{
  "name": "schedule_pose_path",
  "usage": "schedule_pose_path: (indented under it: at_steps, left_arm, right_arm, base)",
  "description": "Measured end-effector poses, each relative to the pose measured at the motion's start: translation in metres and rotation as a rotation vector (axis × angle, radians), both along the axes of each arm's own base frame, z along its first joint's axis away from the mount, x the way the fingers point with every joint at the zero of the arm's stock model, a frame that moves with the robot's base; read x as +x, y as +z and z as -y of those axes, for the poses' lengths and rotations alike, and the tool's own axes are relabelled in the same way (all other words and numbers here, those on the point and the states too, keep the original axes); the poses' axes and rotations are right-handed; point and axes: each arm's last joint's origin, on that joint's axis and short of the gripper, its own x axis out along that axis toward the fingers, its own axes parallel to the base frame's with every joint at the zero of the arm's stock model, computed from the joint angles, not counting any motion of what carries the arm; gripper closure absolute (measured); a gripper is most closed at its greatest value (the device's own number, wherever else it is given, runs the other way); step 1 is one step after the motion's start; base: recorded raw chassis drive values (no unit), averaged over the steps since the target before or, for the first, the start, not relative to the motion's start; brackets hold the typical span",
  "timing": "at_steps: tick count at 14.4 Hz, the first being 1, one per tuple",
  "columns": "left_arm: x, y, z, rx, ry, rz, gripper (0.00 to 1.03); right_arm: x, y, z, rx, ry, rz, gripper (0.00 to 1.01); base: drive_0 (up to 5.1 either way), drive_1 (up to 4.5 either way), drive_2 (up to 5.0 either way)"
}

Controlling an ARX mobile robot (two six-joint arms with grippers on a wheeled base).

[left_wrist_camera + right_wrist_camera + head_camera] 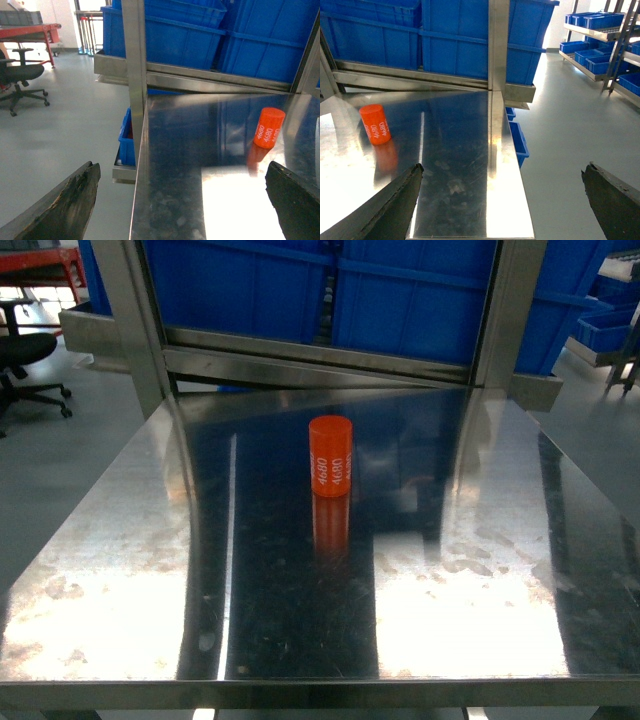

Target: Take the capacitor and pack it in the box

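1. Nearest first: in the left wrist view the left gripper [182, 200] has its two dark, worn-looking fingers [65, 205] spread wide at the bottom corners of the frame, nothing between them. Same for the right gripper [502, 200] in its own wrist view: wide apart and empty. Neither shows up in the head view.

2. Under them is the shiny stainless steel table [120, 620], full of glare and reflections, so expect a slick surface.

3. The task piece is the small orange cylindrical capacitor with white "4680" print [331, 455]. It stands upright just above the middle of the head frame, alone on the steel. From the left wrist it's at right-centre [268, 127]; from the right wrist, at left-centre [375, 124].

4. Handling guess: stiff, smooth-skinned and probably light, so it could skid or tip if nudged. I'd pinch it across the round sides about mid-height, fingers square to it.

5. Farthest back, along the top of the frame, are big blue plastic bins [240, 290] on a steel rack. No pink box in any view.
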Motion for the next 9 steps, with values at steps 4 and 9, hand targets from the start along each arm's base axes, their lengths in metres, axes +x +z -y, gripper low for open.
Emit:
schedule_pose_path:
  at_steps: [4, 9]
  left_arm:
    - [0.0, -0.0003, 0.0, 0.0, 0.0, -0.003, 0.05]
    - [0.0008, -0.0017, -0.0004, -0.017, 0.019, -0.051, 0.05]
  right_arm:
    - [0.0, -0.0002, 0.0, 0.0, 0.001, -0.002, 0.03]
    - [0.0, -0.0002, 0.0, 0.0, 0.001, -0.002, 0.03]
  base:
    - [0.0, 0.0, 0.0]
    - [0.0, 0.0, 0.0]
